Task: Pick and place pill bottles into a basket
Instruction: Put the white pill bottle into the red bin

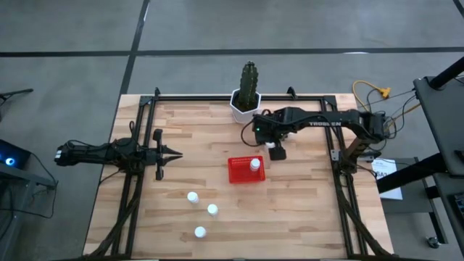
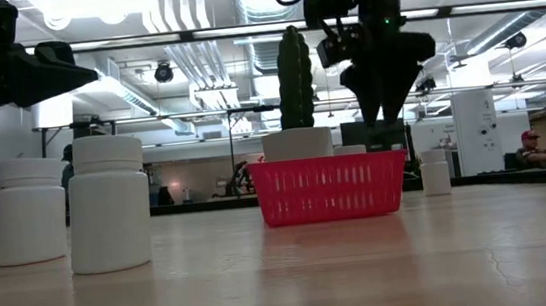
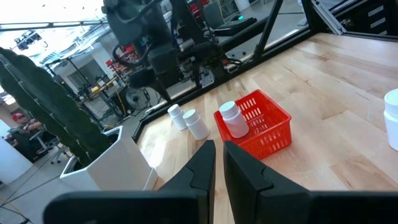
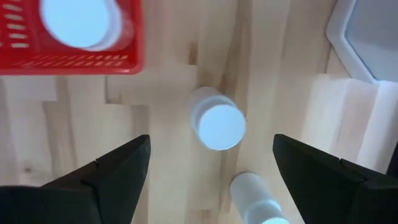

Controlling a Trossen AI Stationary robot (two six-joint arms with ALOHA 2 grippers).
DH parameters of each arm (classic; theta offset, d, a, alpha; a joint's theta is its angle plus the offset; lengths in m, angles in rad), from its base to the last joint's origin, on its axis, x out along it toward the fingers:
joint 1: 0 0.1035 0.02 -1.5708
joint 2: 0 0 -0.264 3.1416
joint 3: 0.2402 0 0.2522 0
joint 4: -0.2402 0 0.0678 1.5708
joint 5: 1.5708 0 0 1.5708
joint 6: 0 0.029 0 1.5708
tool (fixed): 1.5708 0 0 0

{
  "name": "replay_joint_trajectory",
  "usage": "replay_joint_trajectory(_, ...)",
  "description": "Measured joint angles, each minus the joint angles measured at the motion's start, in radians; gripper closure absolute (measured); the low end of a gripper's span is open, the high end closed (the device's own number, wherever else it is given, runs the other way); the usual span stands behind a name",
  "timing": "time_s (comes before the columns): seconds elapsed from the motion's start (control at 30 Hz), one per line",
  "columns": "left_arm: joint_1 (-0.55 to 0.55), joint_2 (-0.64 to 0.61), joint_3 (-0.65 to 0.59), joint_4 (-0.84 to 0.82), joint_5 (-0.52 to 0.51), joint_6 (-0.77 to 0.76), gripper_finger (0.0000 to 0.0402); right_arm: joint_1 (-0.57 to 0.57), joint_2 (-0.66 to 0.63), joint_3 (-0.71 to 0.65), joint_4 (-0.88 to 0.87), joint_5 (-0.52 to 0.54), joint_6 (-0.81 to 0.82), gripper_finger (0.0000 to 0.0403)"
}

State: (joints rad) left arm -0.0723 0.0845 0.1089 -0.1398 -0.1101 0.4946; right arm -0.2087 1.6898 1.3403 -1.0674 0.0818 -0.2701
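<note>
The red basket [image 1: 245,171] stands mid-table with one white pill bottle [image 1: 255,165] upright in it. Three more bottles [image 1: 192,196], [image 1: 212,209], [image 1: 199,232] stand on the wood toward the near edge. Two bottles [image 4: 217,124], [image 4: 254,198] stand between the basket and the white cactus pot [image 1: 245,107]. My right gripper [image 4: 211,152] is open and points down above the first of these two, with one finger on either side and clear of it. My left gripper [image 1: 176,152] is shut and empty at the table's left, level above the wood.
The cactus in its white faceted pot [image 3: 106,162] stands at the far edge just behind the right arm. A black frame rail [image 1: 217,98] runs around the table. Bare wood lies to the right of the basket [image 1: 304,196].
</note>
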Motion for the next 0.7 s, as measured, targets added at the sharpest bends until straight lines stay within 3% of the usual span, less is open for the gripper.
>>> replay_joint_trajectory(0.7,0.000,0.000,0.000,0.000,0.000,0.000,0.0387,-0.061,-0.002,-0.100,0.151,-0.064,-0.051,0.0077)
